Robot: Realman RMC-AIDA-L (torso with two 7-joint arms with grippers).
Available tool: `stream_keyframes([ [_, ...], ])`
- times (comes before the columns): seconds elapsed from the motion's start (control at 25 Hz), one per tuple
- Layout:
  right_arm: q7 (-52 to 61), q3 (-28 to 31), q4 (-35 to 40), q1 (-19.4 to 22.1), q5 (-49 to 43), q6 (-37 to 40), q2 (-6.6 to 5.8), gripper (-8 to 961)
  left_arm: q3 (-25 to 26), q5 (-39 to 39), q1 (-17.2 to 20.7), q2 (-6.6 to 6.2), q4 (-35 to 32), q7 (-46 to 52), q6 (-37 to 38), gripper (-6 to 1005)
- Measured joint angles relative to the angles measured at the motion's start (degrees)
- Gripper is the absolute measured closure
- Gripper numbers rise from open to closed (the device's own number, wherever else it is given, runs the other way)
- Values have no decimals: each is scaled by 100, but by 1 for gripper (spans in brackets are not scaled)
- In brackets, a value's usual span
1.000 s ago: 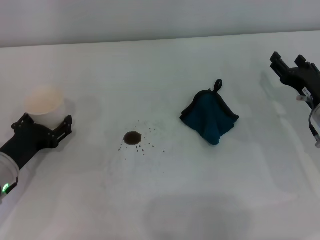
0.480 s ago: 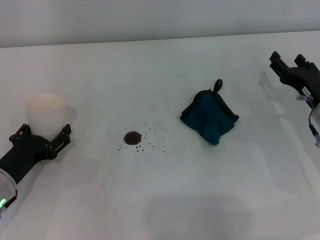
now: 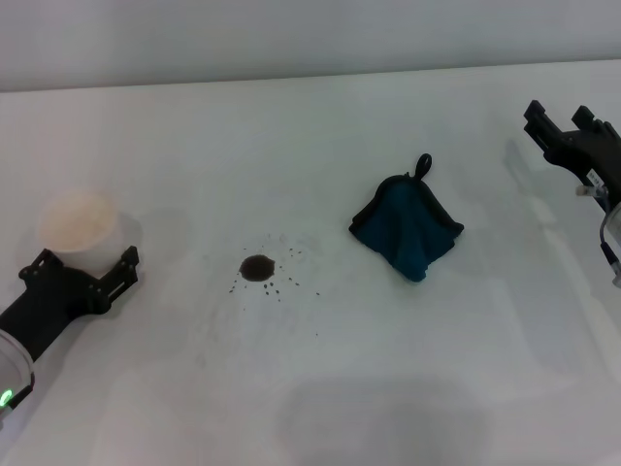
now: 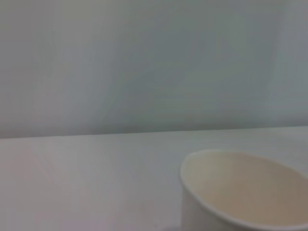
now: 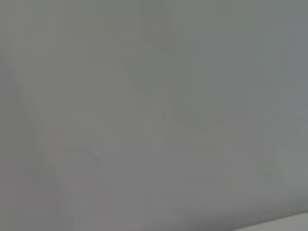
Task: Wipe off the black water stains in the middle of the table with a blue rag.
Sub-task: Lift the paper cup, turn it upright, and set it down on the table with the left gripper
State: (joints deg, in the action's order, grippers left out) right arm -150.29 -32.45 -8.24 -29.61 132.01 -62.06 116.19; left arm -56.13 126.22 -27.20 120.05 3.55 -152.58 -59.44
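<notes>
Sitting mid-table, the small round black water stain (image 3: 257, 266) with its specks lay well apart from the crumpled teal-blue rag (image 3: 408, 233) on the broad white table (image 3: 320, 388). The left claw (image 3: 82, 262) gaped wide just beside a white paper cup (image 3: 78, 221), touching it. Off at the right edge, the right claw (image 3: 561, 118) hovered spread and empty.

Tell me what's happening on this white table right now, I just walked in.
Nothing is being wiped yet. The small dark brown-black stain, ringed by tiny specks, sits near the middle of the broad white table. The dark teal-blue rag with black edging lies bunched up to the robot's right of it, with nothing touching it. The left gripper is open at the table's left side, just in front of a white paper cup. The right gripper is open at the far right, away from the rag.
</notes>
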Motion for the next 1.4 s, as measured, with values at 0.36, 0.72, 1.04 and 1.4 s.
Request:
stream_keyframes([
  [0.36,0,-12,6,-12,-3,0,-5,157,14,-2,104,14,84,-3,-246,186],
  [0.72,0,-17,10,-18,-18,0,-32,158,17,8,318,9,110,-41,-363,185],
  [1.04,0,-44,38,-11,-18,-7,-35,158,-8,-3,516,5,112,-49,-685,185],
  [1.4,0,-187,145,1,-18,-9,-27,158,29,-147,607,-18,59,-477,-745,186],
])
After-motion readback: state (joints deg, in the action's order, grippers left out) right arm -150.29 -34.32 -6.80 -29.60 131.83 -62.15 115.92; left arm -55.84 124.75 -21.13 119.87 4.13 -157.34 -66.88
